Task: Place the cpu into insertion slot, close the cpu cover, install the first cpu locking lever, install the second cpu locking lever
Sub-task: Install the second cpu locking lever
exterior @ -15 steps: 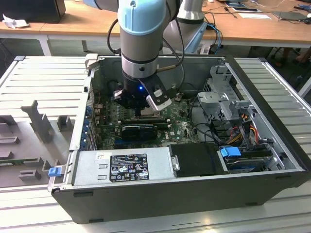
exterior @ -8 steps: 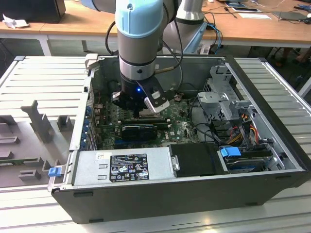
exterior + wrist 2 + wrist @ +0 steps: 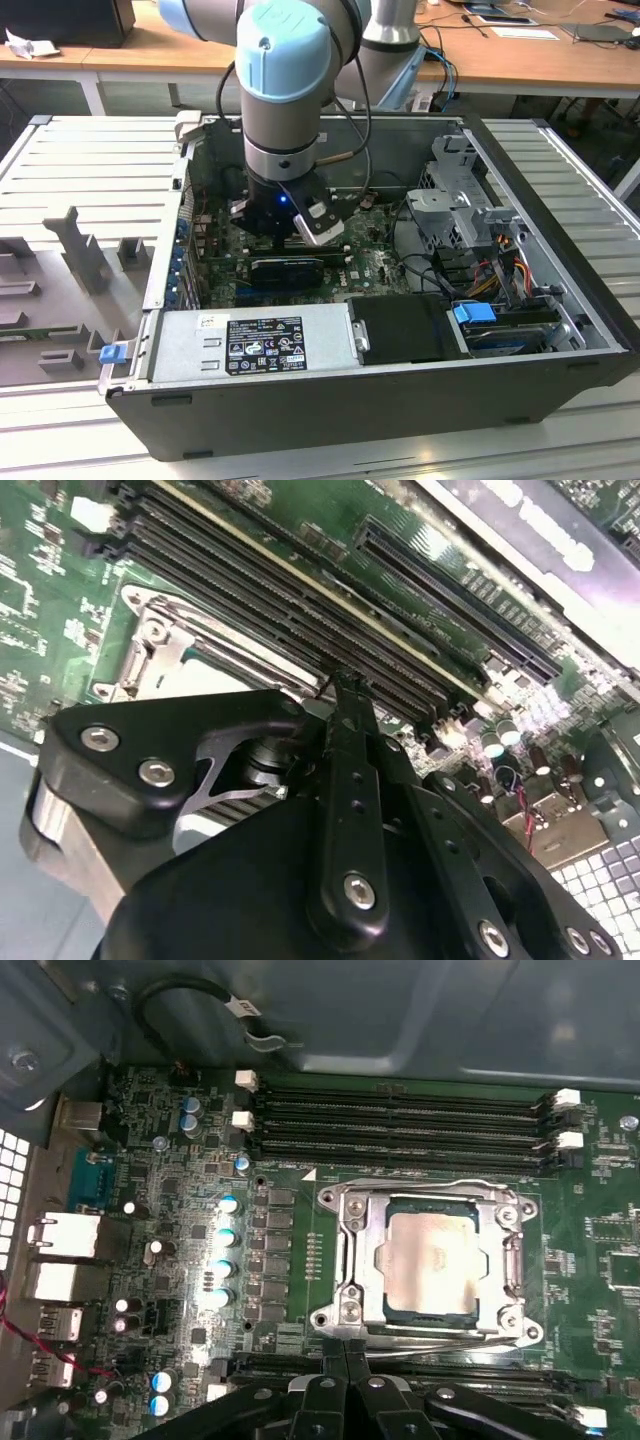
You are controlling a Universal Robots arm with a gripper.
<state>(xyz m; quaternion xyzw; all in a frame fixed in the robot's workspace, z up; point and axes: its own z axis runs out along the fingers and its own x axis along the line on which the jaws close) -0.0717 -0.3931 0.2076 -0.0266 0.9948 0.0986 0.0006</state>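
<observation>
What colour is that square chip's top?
The cpu is pale silver-grey, best seen in the first wrist view.

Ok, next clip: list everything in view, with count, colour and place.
cpu: one, silver, seated in the socket.
cover: one, metal frame, down around the cpu.
socket: one, dark frame under the cover, on the board.
memory slots: eight, black, beside the socket.
board: one, green, on the case floor.
case: one, dark grey, open on the table.
power supply: one, silver, at the case's near side.
drive cage: one, grey, at the exterior view's right.
arm: one, grey and blue, reaching into the case.
pincer: one, black, fingers together, above the socket's edge.
</observation>
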